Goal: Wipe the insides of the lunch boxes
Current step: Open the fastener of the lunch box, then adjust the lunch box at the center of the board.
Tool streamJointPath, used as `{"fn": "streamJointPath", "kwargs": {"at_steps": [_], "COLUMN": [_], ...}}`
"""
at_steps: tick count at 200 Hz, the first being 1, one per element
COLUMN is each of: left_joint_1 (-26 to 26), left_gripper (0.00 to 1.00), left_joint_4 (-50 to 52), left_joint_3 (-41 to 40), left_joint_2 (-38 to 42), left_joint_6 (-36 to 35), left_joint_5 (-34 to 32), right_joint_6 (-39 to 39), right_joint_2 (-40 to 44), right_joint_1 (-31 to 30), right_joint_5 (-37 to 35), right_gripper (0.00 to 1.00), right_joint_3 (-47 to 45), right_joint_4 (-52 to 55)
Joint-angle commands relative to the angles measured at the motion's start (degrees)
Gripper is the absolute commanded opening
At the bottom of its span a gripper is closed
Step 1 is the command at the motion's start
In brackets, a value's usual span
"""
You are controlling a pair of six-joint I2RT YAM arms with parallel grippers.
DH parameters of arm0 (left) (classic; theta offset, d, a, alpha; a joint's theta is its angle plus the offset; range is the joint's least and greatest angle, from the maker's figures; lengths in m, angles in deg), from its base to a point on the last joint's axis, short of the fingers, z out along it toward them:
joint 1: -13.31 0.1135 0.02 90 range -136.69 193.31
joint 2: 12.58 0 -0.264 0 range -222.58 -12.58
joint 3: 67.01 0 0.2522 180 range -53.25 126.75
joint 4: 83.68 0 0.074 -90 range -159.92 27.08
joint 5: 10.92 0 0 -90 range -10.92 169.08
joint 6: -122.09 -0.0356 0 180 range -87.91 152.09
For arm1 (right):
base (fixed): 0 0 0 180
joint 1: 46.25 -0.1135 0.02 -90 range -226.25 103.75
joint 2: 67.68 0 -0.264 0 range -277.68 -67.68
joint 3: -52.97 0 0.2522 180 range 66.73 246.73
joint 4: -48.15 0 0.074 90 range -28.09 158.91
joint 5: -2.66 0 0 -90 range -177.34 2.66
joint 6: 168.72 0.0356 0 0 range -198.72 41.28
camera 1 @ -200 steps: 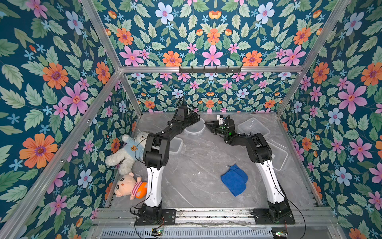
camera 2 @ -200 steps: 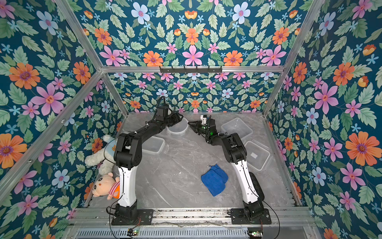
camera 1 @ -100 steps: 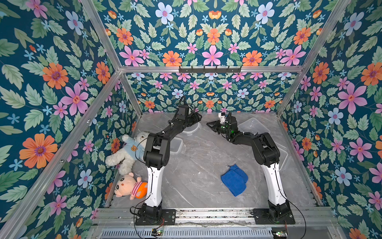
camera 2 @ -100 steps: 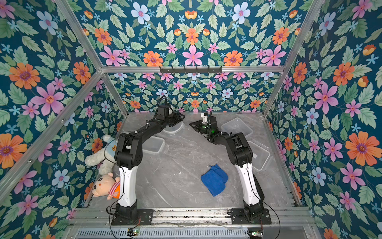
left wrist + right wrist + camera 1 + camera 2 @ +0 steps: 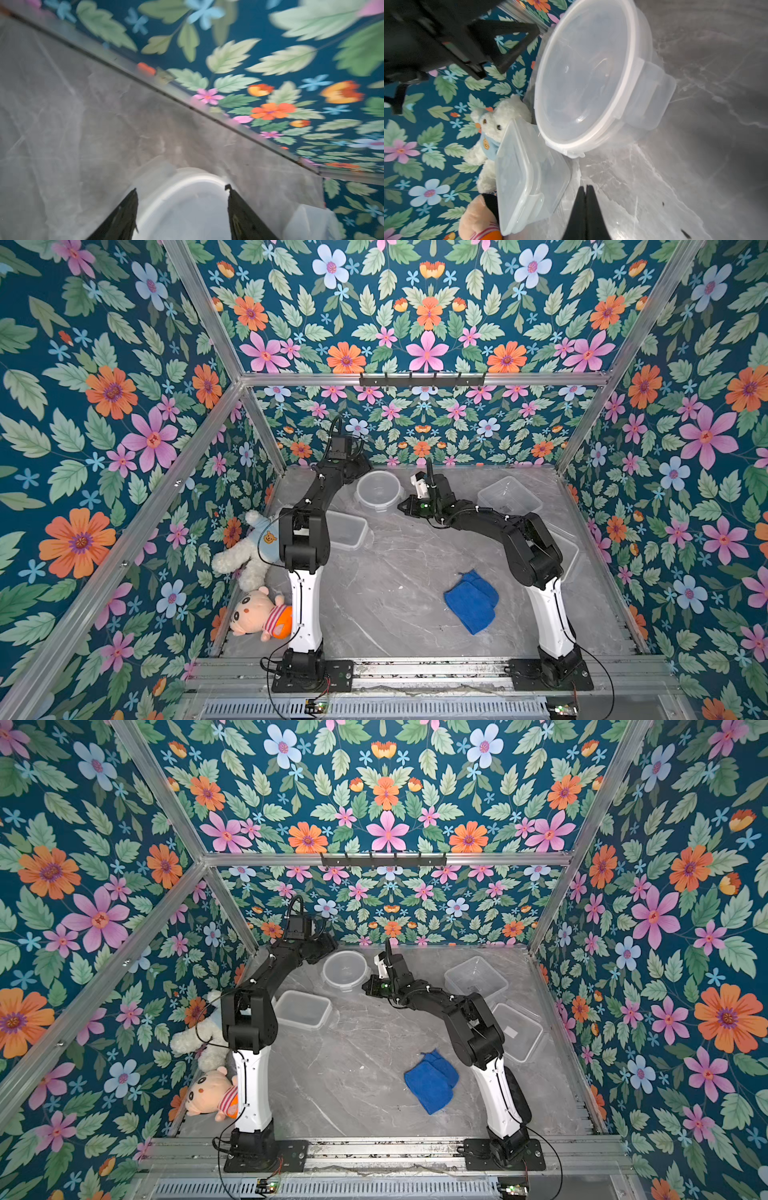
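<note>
Finding no wiping evident: blue cloth (image 5: pixel 471 601) lies unheld, well apart from the round lunch box (image 5: pixel 378 491) at the back; left gripper (image 5: pixel 181 187) open, seemingly over its rim; right gripper (image 5: pixel 585 187) closed, empty.

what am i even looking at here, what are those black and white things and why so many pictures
Those are two robot arms, the left arm and the right arm, bolted to the front of a grey table, inside a booth with flowered walls. Two pictures come from one camera head high above; the other two come from a small camera on each arm's wrist. Each arm ends in a pincer. The left pincer is open at a round tub; the right pincer is shut and holds nothing. Also on the table: a rectangular box, a square box, a blue cloth, a white teddy and a doll.
</note>
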Motion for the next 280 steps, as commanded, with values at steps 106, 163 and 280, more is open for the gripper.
{"fn": "streamJointPath", "kwargs": {"at_steps": [106, 163, 280], "left_joint_1": [-4.75, -10.31, -11.20], "left_gripper": [0.70, 0.69, 0.72], "left_joint_4": [-5.31, -4.57, 2.29], "left_joint_3": [-29.69, -33.85, -25.99], "left_joint_2": [15.27, 19.11, 20.16], "left_joint_6": [1.93, 4.90, 5.84], "left_joint_5": [1.38, 4.24, 6.79], "right_joint_6": [-5.11, -6.78, -0.55], "right_joint_2": [-10.43, -15.21, 4.04], "right_joint_1": [4.18, 7.80, 13.38], "right_joint_5": [-12.74, -7.08, -1.64], "right_gripper": [0.00, 0.00, 0.18], "right_joint_3": [21.26, 29.62, -4.37], "right_joint_4": [21.29, 22.72, 3.90]}}
